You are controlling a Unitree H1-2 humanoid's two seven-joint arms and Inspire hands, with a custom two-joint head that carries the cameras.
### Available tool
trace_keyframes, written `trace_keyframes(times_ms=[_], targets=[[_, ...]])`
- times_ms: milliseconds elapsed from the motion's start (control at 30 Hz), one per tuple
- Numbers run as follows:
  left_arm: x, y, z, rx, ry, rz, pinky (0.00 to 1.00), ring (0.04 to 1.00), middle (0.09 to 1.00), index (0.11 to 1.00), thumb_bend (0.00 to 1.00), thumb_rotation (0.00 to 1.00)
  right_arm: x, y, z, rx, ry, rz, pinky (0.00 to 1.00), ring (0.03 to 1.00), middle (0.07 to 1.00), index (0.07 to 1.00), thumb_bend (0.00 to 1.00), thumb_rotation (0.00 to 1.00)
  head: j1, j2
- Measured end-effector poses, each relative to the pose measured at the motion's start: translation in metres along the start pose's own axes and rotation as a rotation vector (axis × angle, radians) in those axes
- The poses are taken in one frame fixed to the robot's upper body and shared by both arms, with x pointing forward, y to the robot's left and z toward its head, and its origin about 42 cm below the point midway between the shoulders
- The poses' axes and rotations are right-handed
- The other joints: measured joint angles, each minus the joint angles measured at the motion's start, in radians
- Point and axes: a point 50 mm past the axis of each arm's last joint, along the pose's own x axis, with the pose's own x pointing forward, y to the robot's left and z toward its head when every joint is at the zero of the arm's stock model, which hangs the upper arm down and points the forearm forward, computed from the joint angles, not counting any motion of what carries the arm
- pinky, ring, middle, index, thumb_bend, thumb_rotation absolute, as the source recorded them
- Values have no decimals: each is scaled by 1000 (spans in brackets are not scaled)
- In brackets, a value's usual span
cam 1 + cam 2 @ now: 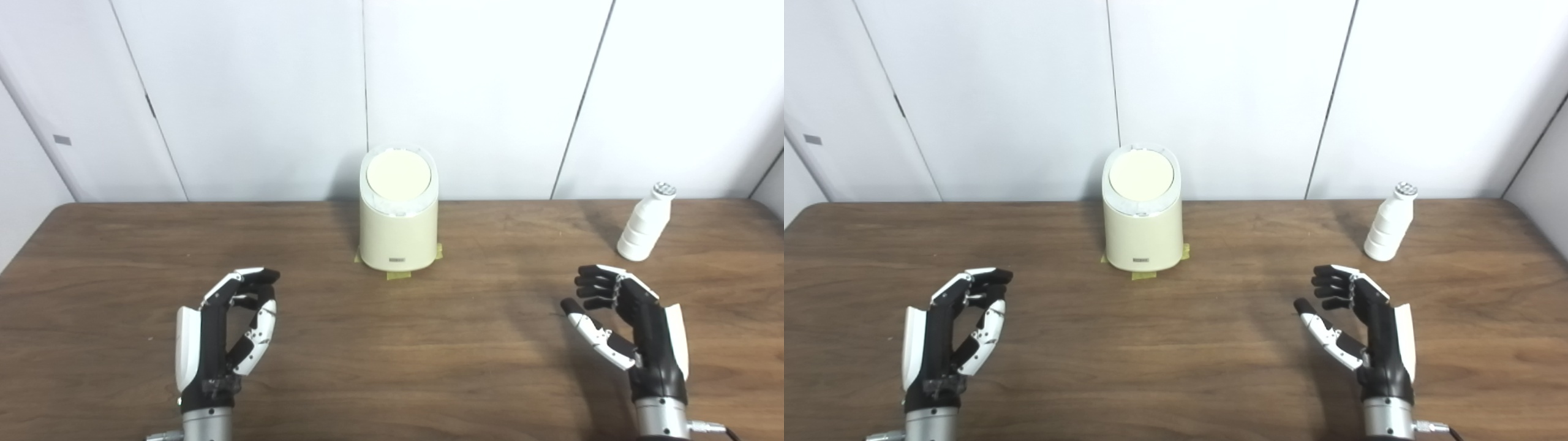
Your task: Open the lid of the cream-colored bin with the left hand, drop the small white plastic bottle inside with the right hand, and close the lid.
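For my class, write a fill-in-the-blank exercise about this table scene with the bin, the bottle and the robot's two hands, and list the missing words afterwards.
1. The lid of the cream-colored bin is ____.
2. The small white bottle stands upright, nearest the robot's ____ hand.
3. The left hand and the right hand both hold ____.
4. Yellow tape shows under the bin on the ____ table.

Missing words: closed; right; nothing; wooden

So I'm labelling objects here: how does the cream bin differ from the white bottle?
The cream-coloured round plastic bin is wide and stands mid-table on yellow tape; the small white ribbed plastic bottle is slimmer, shorter and stands far right. The bin has a flat lid, the bottle a narrow neck. Both stand upright, closed, untouched.
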Motion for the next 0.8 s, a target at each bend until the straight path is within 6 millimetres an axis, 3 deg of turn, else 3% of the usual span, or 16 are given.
trace_keyframes(times_ms=[800], targets=[[0, 0, 0, -4, 1, 0, 527, 618, 646, 626, 210, 468, 0, 0, 0, 9, 1, -1, 524, 591, 615, 618, 318, 232, 0, 0]])
